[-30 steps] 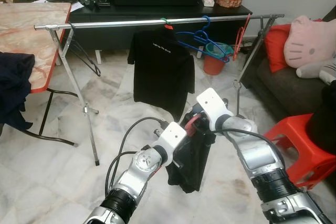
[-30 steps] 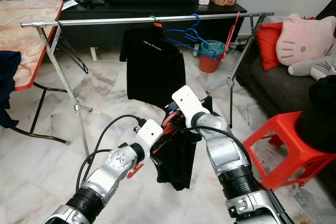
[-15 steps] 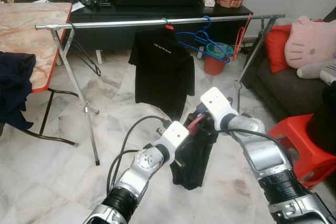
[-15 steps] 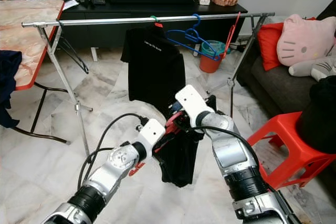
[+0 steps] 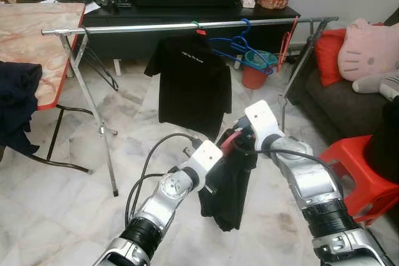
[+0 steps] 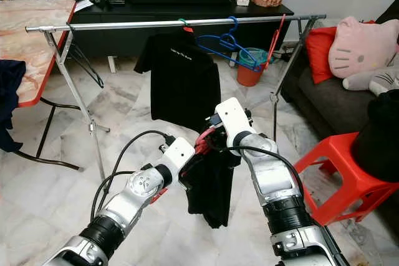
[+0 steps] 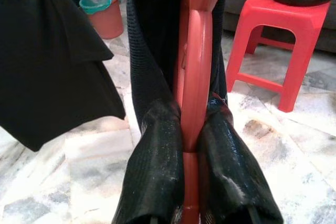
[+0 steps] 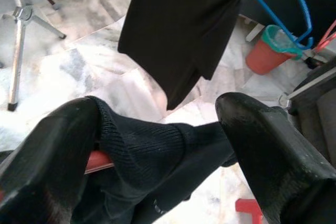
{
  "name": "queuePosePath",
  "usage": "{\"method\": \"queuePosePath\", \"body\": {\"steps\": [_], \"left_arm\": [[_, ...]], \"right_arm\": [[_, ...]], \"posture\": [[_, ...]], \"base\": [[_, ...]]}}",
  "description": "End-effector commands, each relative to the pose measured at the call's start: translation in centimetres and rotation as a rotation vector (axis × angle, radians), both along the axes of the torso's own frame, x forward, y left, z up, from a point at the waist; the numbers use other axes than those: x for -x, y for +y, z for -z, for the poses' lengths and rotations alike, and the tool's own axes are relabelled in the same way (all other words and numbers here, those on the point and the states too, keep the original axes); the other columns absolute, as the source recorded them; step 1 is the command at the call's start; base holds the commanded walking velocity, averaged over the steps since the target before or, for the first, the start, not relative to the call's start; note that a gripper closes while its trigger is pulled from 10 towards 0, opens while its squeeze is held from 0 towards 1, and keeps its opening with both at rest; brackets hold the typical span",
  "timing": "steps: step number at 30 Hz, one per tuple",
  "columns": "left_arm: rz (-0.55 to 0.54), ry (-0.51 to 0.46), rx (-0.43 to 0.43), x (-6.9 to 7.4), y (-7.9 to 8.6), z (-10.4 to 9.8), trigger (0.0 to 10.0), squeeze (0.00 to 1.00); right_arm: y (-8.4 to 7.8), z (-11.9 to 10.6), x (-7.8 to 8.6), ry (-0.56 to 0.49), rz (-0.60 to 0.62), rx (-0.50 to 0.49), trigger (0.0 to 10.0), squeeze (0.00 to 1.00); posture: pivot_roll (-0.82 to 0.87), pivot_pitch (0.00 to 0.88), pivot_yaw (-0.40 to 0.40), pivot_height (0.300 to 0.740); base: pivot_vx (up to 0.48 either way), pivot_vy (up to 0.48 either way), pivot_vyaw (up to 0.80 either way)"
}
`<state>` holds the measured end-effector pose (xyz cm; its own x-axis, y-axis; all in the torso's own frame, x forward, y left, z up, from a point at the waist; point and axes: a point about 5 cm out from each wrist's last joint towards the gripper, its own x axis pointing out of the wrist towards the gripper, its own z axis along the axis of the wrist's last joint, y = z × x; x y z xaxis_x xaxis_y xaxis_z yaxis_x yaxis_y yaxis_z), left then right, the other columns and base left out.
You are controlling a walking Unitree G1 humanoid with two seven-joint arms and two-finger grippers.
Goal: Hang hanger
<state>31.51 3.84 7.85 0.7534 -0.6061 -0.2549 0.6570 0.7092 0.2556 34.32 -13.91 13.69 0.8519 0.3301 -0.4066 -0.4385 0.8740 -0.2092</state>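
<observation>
A red hanger (image 5: 228,142) carrying a black garment (image 5: 227,186) is held low in front of me, well below the silver clothes rail (image 5: 156,27). My left gripper (image 7: 184,114) is shut on the hanger's red bar. My right gripper (image 8: 157,114) is at the hanger's top, its fingers (image 8: 247,129) wide apart with the garment's knit edge stretched between them. On the rail hang a black T-shirt (image 5: 194,79), blue hangers (image 5: 240,45) and a red hanger (image 5: 288,38) near the right end.
A marble-topped table (image 5: 37,29) with a dark cloth (image 5: 15,107) stands on the left. A red stool (image 5: 352,166) and a sofa with a pink plush (image 5: 368,48) are on the right. Behind the rail are a TV cabinet (image 5: 187,14) and an orange bin (image 5: 255,74).
Both grippers have shifted the hanger and garment slightly up and to the right. The T-shirt on the rail has swung, with its left sleeve flared out.
</observation>
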Motion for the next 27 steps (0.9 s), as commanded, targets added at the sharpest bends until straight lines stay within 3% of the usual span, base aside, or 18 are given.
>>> {"method": "queuePosePath", "body": {"steps": [1,9,14,19,21,27], "left_arm": [[-0.106,0.132,-0.073,0.5,2.7,3.0,10.0,0.00],[-0.110,0.140,-0.081,0.5,2.9,3.2,10.0,0.00],[-0.124,0.140,-0.086,0.4,3.3,3.3,10.0,0.00],[-0.153,0.132,-0.076,0.1,3.8,3.0,10.0,0.00],[-0.160,0.146,-0.027,0.0,4.2,2.8,10.0,0.00],[-0.166,0.147,-0.012,0.1,5.2,2.7,10.0,0.00]], "right_arm": [[-0.2,-3.7,-0.3,-0.127,-0.040,-0.069,10.0,0.00],[-1.4,-4.6,0.5,-0.153,-0.022,-0.051,10.0,0.00],[-1.5,-4.4,1.4,-0.127,-0.015,-0.150,10.0,0.00],[-2.8,-2.7,1.8,-0.091,0.057,-0.118,10.0,0.00],[-3.7,-2.1,1.6,-0.099,0.126,-0.135,10.0,0.00],[-5.0,-1.4,1.3,-0.130,0.239,-0.195,10.0,0.00]], "posture": [[-0.03,0.000,-0.127,0.740],[-0.04,0.000,-0.124,0.740],[-0.05,0.000,-0.121,0.740],[-0.05,0.000,-0.120,0.740],[-0.05,0.000,-0.119,0.740],[-0.05,0.000,-0.120,0.740]], "base": [[0.000,0.000,0.00],[0.000,0.000,0.00],[0.000,0.000,0.00],[0.000,0.000,0.00],[0.000,0.000,0.00],[0.000,0.000,0.00]]}}
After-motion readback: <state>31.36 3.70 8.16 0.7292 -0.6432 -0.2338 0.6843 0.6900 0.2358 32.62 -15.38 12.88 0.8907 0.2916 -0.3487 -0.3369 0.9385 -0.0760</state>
